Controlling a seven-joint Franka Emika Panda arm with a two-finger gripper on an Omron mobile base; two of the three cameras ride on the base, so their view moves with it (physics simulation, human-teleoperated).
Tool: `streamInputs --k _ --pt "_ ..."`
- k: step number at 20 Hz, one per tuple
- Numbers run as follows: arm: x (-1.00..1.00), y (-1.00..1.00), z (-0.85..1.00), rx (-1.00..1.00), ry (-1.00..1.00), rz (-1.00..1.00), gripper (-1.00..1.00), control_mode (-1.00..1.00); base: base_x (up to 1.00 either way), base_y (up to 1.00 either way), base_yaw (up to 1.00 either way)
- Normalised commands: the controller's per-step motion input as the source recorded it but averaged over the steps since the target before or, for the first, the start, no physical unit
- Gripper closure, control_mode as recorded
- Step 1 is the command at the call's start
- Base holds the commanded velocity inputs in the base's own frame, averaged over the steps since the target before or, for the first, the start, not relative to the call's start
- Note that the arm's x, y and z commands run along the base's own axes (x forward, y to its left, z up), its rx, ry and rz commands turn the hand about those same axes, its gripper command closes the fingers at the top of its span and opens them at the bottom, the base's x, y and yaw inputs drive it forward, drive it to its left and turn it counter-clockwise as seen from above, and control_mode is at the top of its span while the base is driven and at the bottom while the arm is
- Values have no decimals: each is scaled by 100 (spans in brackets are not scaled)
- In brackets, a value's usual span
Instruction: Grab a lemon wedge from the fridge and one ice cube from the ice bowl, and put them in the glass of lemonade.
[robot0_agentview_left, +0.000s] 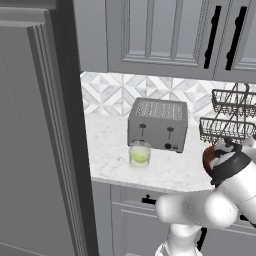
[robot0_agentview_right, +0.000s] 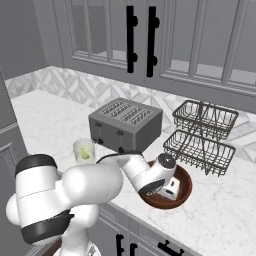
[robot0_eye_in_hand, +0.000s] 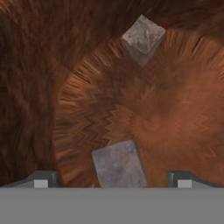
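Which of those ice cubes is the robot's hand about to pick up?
Find the brown wooden bowl right of the toaster, with the gripper in it. Two grey ice cubes lie inside. It's the near cube, between the open fingertips, not the far cube by the wall.

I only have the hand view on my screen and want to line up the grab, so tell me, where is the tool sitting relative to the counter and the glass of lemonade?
Observer: The tool is down inside the brown wooden bowl, which stands on the marble counter in front of the wire baskets.
Operator: And the lemonade glass?
Observer: The glass of lemonade stands in front of the toaster, apart from the bowl, toward the fridge side.
Operator: Anything in the drink already?
Observer: A lemon wedge, small and yellow-green, shows in the glass.
Operator: I see an ice cube between the fingertips, jaws wide.
Observer: Agreed, that ice cube is not yet gripped.
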Motion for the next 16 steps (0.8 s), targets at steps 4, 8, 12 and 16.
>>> streamInputs --k 4,8,12,16 --pt "0 -1 -36 -1 0 0 -100 -100 0 0 0" --pt "0 -1 -41 -3 0 -1 -100 -100 0 0 0" --pt "0 0 -8 0 0 0 -100 -100 0 0 0" --pt "-13 0 -1 0 0 0 -100 -100 0 0 0"
